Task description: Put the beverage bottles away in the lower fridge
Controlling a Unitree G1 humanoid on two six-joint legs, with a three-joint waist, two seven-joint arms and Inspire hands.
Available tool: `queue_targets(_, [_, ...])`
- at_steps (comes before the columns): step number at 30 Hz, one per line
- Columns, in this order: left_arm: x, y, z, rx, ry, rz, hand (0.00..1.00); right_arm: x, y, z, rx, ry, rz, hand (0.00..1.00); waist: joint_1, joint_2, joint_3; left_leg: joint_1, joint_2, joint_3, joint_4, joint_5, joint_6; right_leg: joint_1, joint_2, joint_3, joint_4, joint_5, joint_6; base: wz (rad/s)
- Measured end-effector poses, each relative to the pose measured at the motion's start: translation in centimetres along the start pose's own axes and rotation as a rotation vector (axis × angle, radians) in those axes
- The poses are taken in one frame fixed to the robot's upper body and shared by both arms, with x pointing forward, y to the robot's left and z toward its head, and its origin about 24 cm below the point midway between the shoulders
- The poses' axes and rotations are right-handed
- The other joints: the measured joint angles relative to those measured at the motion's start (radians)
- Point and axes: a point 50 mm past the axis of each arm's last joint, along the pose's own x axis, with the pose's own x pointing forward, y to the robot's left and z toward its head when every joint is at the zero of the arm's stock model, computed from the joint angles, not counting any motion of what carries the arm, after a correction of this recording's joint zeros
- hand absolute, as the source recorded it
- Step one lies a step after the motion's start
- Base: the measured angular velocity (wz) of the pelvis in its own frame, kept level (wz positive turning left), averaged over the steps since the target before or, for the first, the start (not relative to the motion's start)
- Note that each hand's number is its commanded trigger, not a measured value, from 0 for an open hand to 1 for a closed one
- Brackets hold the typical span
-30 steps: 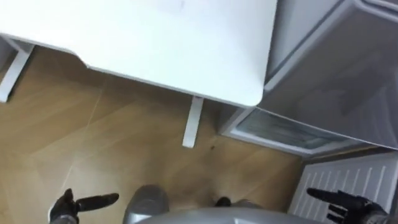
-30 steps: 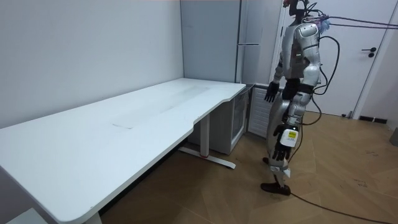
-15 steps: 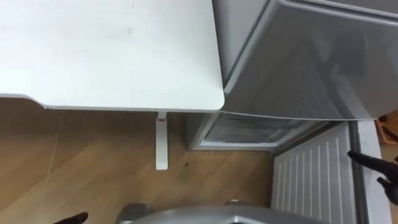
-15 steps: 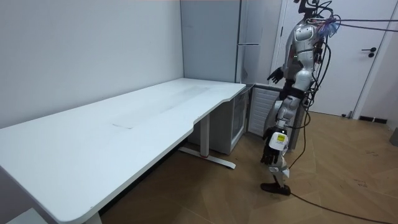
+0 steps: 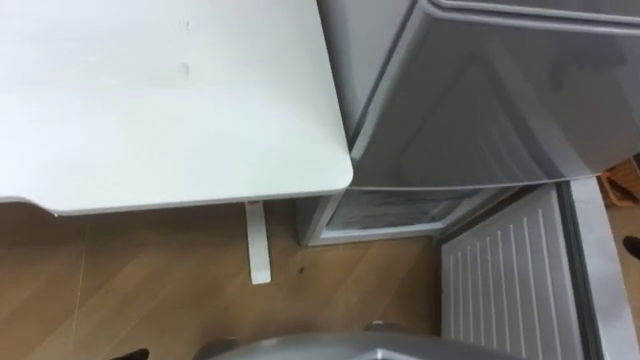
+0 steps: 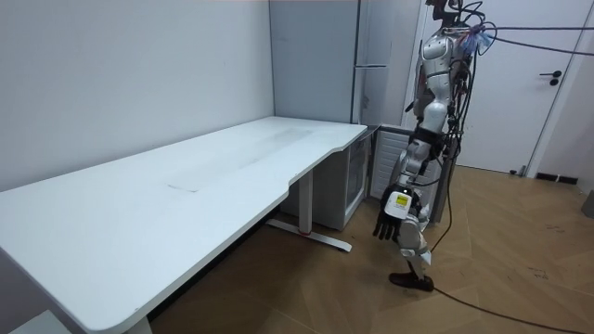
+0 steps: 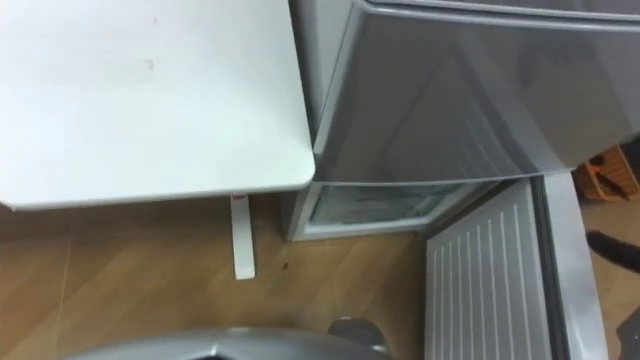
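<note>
My left hand hangs low at my side with its fingers loose and straight, holding nothing. My right hand shows as a dark sliver at the edge, and it is open.

Ahead of my right hand and toward its inner side, the lower fridge stands open, a low pale compartment under the closed upper door. Its own door is swung out toward me, ribbed inner face toward the desk, just inside my right hand. The white desk lies ahead of my left hand, its corner close against the fridge, with the desk leg below it.

I cannot tell where the drinks are, and the stretch of desk in front of me is bare. So I judge the loading itself has not begun, and the step now is to find a drink and bring it here.

To do that well, I should leave the door swung wide and keep my right hand clear of its edge. The opening sits low, so I will have to bend well down and carry each drink in upright. I should come in between the desk corner and the door, not across either.
</note>
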Motion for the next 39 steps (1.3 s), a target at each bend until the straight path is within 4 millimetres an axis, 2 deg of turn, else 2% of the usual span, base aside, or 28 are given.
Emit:
queue_targets(5, [0.0, 0.0, -0.1, 0.004, 0.003, -0.018, 0.0, 0.0, -1.4, -2.6, 0.015, 0.105, -0.052, 0.0, 0.017, -0.006, -0.0008, 0.03, 0.003, 0.004, -0.026, 0.004, -0.002, 0.014, 0.016, 0.027, -0.022, -0.003, 0.003, -0.09])
queue_targets(7, [0.0, 0.0, -0.2, 0.006, 0.008, -0.025, 0.0, 0.0, -1.7, -3.3, 0.032, 0.139, -0.064, 0.0, 0.029, -0.007, -0.0017, 0.043, 0.003, -0.01, -0.039, 0.004, -0.002, 0.015, 0.023, 0.04, -0.025, -0.003, 0.003, -0.23])
queue_targets(13, [0.0, 0.0, -0.2, 0.046, 0.007, -0.036, 0.0, -0.4, -2.7, -5.8, 0.075, 0.251, -0.077, 0.0, 0.026, -0.005, 0.0002, 0.063, 0.004, -0.015, -0.051, 0.004, -0.003, 0.049, 0.029, 0.042, -0.058, -0.003, 0.003, 0.02])
queue_targets(16, [0.0, -0.1, -0.3, 0.04, 0.015, -0.046, 0.0, -0.5, -2.8, -6.8, 0.112, 0.307, -0.087, 0.0, 0.023, 0.005, 0.0002, 0.065, 0.006, -0.015, -0.051, 0.005, -0.004, 0.053, 0.031, 0.041, -0.061, -0.003, 0.003, 0.0])
queue_targets(18, [-0.1, -0.2, -0.5, 0.039, 0.022, -0.059, 0.0, -0.7, -3.0, -7.5, 0.131, 0.337, -0.098, 0.0, 0.026, 0.02, 0.0001, 0.064, 0.005, -0.01, -0.052, 0.006, -0.006, 0.055, 0.031, 0.039, -0.071, -0.003, 0.003, -0.04])
queue_targets(21, [-0.1, 0.0, -0.9, 0.002, 0.045, -0.051, 0.0, -0.8, -3.4, -7.7, 0.175, 0.34, -0.108, 0.0, 0.022, 0.037, 0.0003, 0.064, 0.007, -0.011, -0.06, 0.008, -0.01, 0.059, 0.033, 0.031, -0.076, -0.003, 0.003, 0.02])
queue_targets(23, [-0.1, 0.1, -0.9, -0.009, 0.046, -0.045, 0.0, -0.9, -3.4, -7.8, 0.192, 0.348, -0.109, 0.0, 0.023, 0.039, 0.0002, 0.064, 0.01, -0.012, -0.066, 0.012, -0.017, 0.059, 0.036, 0.017, -0.076, -0.003, 0.003, 0.05])
queue_targets(27, [-0.2, 0.2, -1.1, -0.011, 0.047, -0.044, 0.0, -1.3, -3.0, -8.8, 0.208, 0.367, -0.089, 0.0, 0.023, 0.038, -0.0004, 0.068, 0.02, -0.017, -0.075, 0.021, -0.033, 0.061, 0.047, 0.018, -0.077, -0.004, 0.002, 0.02])
queue_targets(31, [-0.3, -0.1, -2.1, -0.008, 0.081, -0.061, 0.0, -1.8, -3.0, -10.0, 0.225, 0.386, -0.072, 0.0, 0.026, 0.039, -0.0007, 0.068, 0.021, -0.019, -0.072, 0.022, -0.034, 0.063, 0.049, 0.018, -0.077, -0.004, 0.002, 0.0])
queue_targets(35, [-0.4, -0.1, -2.5, 0.001, 0.098, -0.073, 0.0, -2.5, -2.7, -11.3, 0.323, 0.42, -0.043, 0.0, 0.046, 0.036, 0.0002, 0.072, 0.02, -0.017, -0.073, 0.022, -0.035, 0.074, 0.049, 0.019, -0.094, -0.002, 0.0, 0.0])
queue_targets(39, [-0.5, -0.6, -3.0, 0.03, 0.114, -0.102, 0.0, -3.2, -1.4, -12.6, 0.359, 0.453, 0.032, 0.0, 0.05, 0.038, 0.0008, 0.074, 0.02, -0.017, -0.076, 0.023, -0.036, 0.077, 0.049, 0.019, -0.096, -0.002, 0.0, 0.0])
